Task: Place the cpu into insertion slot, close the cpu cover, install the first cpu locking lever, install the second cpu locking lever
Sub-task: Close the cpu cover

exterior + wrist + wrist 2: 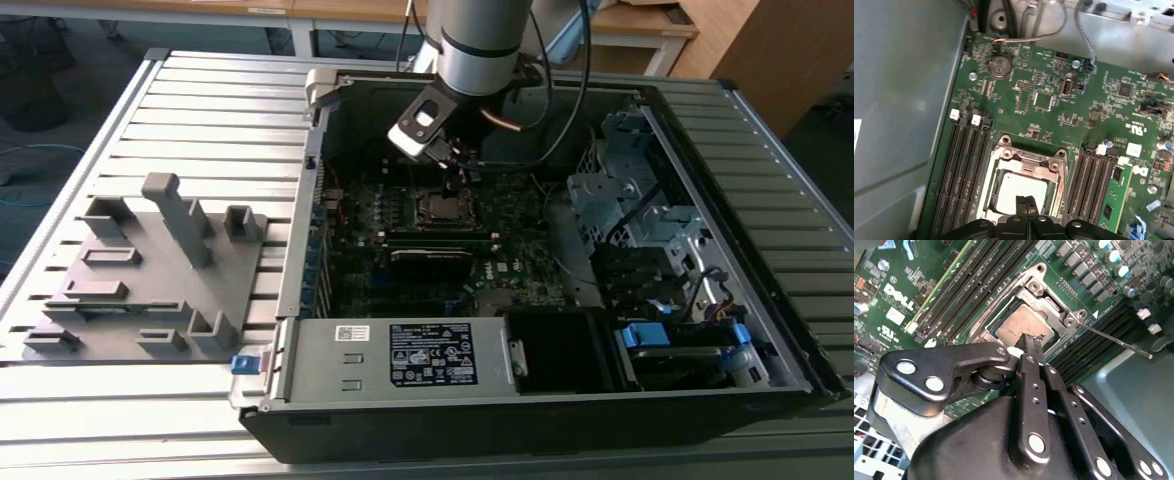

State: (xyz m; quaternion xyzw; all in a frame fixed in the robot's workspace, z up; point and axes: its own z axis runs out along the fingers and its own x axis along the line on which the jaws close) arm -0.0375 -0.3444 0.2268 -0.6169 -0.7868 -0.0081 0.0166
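Observation:
The cpu (1021, 190) (1019, 324) lies flat in the insertion slot (990, 186) on the green motherboard, its silver top showing through the cut-out of the cpu cover (1026, 161) (1054, 307). The cover lies down over it. A thin metal locking lever (1114, 342) sticks out free from one socket corner. My gripper (1025, 201) (1030, 340) is shut with nothing between its fingertips, and hovers just over the edge of the chip. In the exterior view the gripper (462, 177) hangs inside the open computer case, just behind the socket (445, 208).
Black memory slots (966, 170) flank the socket, with a green memory stick (1114, 195) on one side. The case wall (899, 100), a drive cage (627, 200) and a power supply (400, 355) hem the board in. A grey fixture (147, 260) stands on the slatted table at the exterior view's left.

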